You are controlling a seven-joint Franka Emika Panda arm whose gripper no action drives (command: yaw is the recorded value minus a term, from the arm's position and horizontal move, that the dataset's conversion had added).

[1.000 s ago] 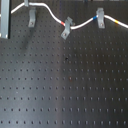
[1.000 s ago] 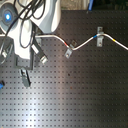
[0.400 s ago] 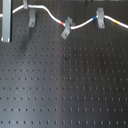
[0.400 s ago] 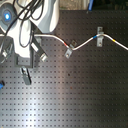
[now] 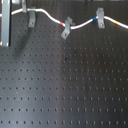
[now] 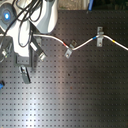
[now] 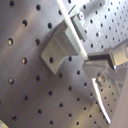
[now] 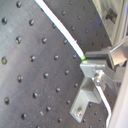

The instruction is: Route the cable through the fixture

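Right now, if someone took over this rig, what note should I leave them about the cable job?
Gripper: looks shut on the cable, right beside the narrow clip.
Cable: runs across the first exterior view's top, passing the slanted clip and the broad clip.
Done: in the first wrist view the cable lies across the narrow clip's top.
Left: check that it is seated, which these pictures cannot show, then let go.
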